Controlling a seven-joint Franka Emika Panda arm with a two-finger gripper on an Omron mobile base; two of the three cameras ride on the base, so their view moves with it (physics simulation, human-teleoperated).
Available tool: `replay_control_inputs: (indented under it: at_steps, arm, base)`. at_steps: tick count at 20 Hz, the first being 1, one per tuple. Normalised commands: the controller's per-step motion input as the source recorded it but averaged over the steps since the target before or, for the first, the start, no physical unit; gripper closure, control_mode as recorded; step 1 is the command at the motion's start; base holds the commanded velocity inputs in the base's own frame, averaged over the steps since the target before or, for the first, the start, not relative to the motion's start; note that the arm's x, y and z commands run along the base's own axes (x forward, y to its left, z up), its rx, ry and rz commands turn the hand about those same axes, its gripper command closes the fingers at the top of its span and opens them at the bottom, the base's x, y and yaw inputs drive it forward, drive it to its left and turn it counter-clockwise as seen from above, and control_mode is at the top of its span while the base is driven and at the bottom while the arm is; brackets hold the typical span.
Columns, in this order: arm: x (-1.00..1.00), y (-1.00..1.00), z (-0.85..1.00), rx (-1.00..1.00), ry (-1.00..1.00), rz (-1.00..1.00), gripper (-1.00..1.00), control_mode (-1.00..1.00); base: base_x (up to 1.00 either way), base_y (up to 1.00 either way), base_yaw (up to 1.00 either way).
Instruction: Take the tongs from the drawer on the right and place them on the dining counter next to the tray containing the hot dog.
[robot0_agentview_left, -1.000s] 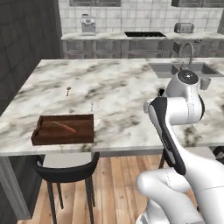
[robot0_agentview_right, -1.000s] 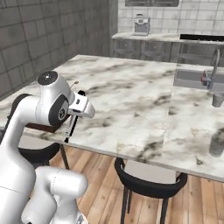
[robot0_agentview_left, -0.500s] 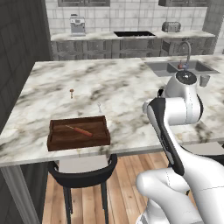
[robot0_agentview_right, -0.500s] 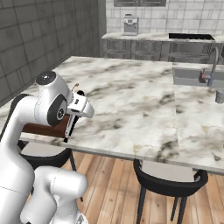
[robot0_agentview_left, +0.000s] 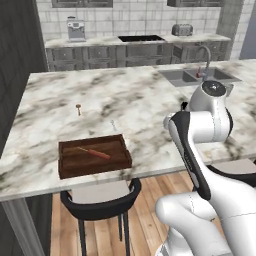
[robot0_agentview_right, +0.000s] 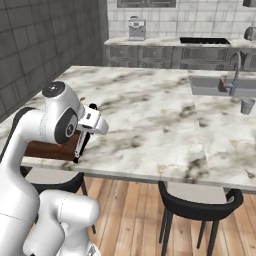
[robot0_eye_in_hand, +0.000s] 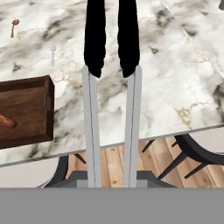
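Tool (robot0_eye_in_hand: 111, 182) first: its jaws stand at a narrow gap, pinched on the handle end of the tongs (robot0_eye_in_hand: 112, 87). Their two silver arms run out ahead of me in the hand view to black tips. From the right base view the tongs (robot0_agentview_right: 82, 145) hang dark and steep below the hand, just in front of the table (robot0_agentview_right: 165, 125) edge.

What has changed over the last second is the base, not the arm. The whole picture has slid in both base views, so I read it as the base rolling along the table toward the tray's end. The arm's pose and the grip look the same as before. The tray (robot0_agentview_left: 94, 156) now sits nearer the middle of the left base view, at the near edge of the table, with the hot dog (robot0_agentview_left: 95, 152) lying inside it.

In the hand view the tray's corner (robot0_eye_in_hand: 26, 109) is just left of the tongs, and bare marble lies under the black tips. I judge the carry nearly done. What remains is lowering the tongs onto the marble beside the tray, clear of the small silver fork (robot0_eye_in_hand: 53, 54) farther in.
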Motion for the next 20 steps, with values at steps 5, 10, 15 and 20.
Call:
replay_control_inputs:
  at_steps: [5, 10, 15, 20]
  arm:
    - [0.0, 0.0, 0.0, 0.0, 0.0, 0.0, 1.0, 1.0]
    - [0.0, 0.0, 0.0, 0.0, 0.0, 0.0, 1.0, 1.0]
    - [0.0, 0.22, -0.13, -0.04, 0.09, 0.0, 1.0, -1.0]
    - [0.01, 0.13, 0.0, -0.01, 0.16, 0.0, 1.0, -1.0]
  base:
    - [0.0, 0.02, -0.02]
    - [0.0, 0.09, 0.0]
    - [0.0, 0.0, 0.0]
    - [0.0, 0.0, 0.0]
